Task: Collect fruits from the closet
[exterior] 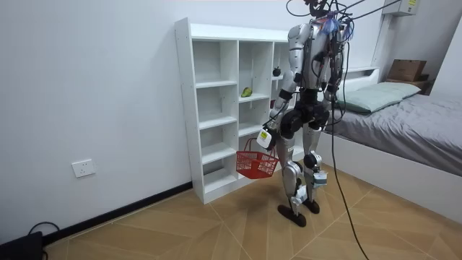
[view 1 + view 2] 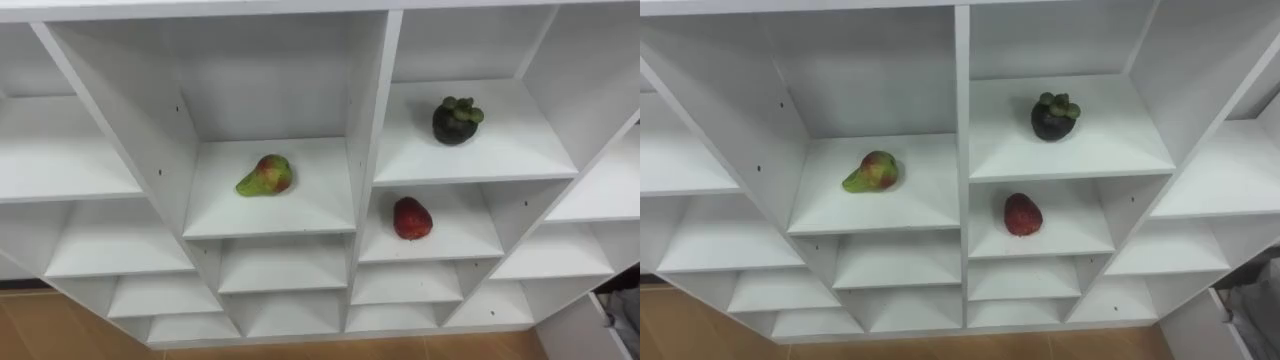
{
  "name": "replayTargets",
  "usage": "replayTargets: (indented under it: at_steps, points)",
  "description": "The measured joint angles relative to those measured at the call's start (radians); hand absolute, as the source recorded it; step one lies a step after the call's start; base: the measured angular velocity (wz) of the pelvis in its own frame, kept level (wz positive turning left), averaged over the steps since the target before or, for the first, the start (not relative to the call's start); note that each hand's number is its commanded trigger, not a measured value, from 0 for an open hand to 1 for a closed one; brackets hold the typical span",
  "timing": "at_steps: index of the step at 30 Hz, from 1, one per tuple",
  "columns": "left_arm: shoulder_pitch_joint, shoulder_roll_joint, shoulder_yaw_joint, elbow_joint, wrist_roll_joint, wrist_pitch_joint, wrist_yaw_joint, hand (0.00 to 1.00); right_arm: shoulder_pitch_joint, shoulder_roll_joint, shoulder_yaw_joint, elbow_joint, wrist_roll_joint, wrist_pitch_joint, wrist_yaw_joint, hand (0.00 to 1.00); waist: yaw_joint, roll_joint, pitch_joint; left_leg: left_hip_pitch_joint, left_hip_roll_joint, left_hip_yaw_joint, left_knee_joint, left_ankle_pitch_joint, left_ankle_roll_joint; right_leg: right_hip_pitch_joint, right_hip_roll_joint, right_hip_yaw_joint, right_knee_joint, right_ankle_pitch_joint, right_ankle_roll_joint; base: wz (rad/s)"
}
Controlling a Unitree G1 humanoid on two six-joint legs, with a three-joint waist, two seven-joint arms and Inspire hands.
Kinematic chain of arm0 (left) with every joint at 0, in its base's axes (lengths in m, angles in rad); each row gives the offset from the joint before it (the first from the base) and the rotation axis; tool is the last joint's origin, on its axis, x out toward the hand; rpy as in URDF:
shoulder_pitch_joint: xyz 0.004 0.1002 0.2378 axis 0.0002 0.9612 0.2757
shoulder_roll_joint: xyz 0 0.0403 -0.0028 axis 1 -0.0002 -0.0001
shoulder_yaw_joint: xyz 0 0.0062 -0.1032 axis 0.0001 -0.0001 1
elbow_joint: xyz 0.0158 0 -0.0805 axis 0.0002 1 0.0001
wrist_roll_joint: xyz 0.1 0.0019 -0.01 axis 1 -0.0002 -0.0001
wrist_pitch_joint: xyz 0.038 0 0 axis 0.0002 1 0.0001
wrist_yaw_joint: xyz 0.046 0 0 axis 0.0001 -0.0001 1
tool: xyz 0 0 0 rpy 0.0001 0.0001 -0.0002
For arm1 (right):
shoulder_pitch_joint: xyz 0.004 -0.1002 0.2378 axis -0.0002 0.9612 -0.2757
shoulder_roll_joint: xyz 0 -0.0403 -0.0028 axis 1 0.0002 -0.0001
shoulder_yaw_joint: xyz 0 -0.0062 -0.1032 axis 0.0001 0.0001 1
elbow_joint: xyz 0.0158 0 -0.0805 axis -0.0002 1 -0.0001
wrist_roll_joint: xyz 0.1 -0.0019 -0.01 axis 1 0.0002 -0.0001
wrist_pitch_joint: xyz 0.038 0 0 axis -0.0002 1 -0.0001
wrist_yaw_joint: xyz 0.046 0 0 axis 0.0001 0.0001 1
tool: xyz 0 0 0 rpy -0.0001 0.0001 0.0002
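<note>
Robot faces closet (image 1: 216, 108). L hand (image 1: 265, 137) holds basket (image 1: 254, 165). Pear (image 2: 265, 176), mangosteen (image 2: 457, 120), red fruit (image 2: 411, 218) on shelves. R hand (image 2: 1255, 300): can't tell state

White closet (image 2: 370, 120) — its shelves bear pear (image 2: 265, 176), mangosteen (image 2: 456, 120), red fruit (image 2: 411, 218).

The robot stands upright. Its left arm hangs down, the left hand (image 1: 265, 137) curled round a basket (image 1: 256, 165) handle.
</note>
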Motion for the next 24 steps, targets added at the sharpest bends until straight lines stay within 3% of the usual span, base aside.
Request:
replayTargets:
  at_steps: [12,24]
  points:
    - [0.0,0.0,0.001,-0.002,0.005,0.0,0.022,1.0,0.006,0.002,0.0,0.001,0.047,0.001,0.026,0.0,0.001,-0.007,-0.0011,0.001,0.0,-0.003,0.002,0.0,0.0,0.001,0.0,-0.004,0.001,0.0,0.0,0.0]
    - [-0.001,-0.001,0.001,-0.002,0.005,0.0,0.024,1.0,0.012,0.003,-0.032,-0.002,0.045,0.0,-0.009,0.0,-0.005,0.003,0.003,0.008,0.001,-0.003,-0.003,0.0,0.0,0.001,0.002,-0.002,0.002,0.0,-0.001,0.0]
